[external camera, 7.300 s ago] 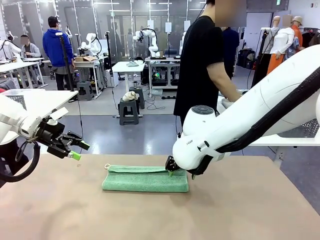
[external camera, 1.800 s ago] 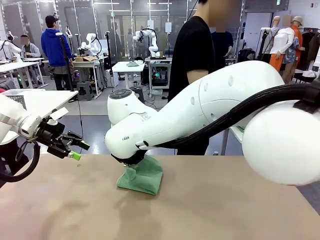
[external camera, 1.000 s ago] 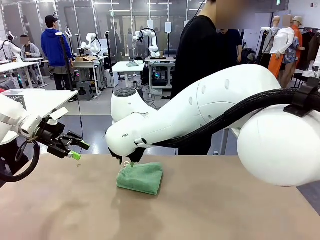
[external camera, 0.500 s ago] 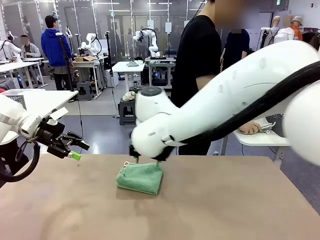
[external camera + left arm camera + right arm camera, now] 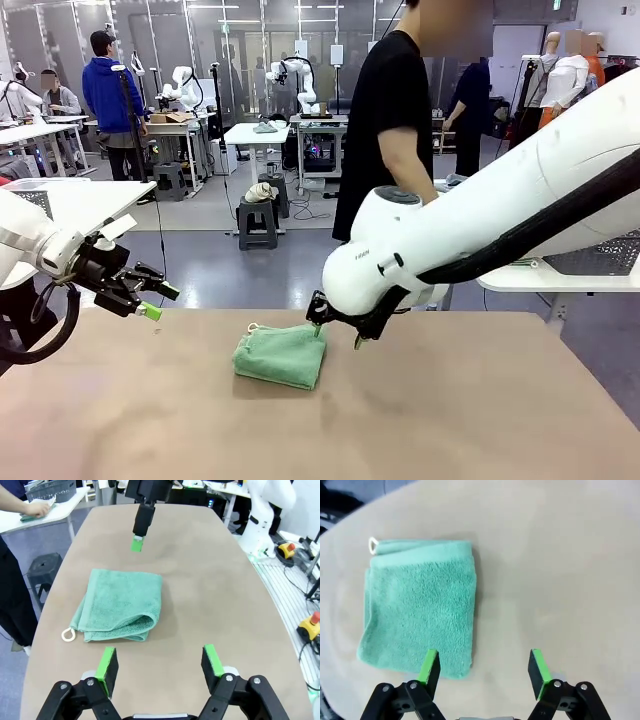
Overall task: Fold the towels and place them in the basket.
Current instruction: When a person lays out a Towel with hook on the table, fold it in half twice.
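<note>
Front view: folded green towel [image 5: 282, 356]

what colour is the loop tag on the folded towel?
Off-white loop tag, at a corner of the green towel. It is clearest in the left wrist view.

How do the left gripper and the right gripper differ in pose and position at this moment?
Direction: the left gripper points sideways, while the right gripper points down at the table.
Position: the left gripper hangs near the table's left edge, apart from the green towel; the right gripper hovers close by the towel's right edge.
Both are open and hold nothing.
</note>
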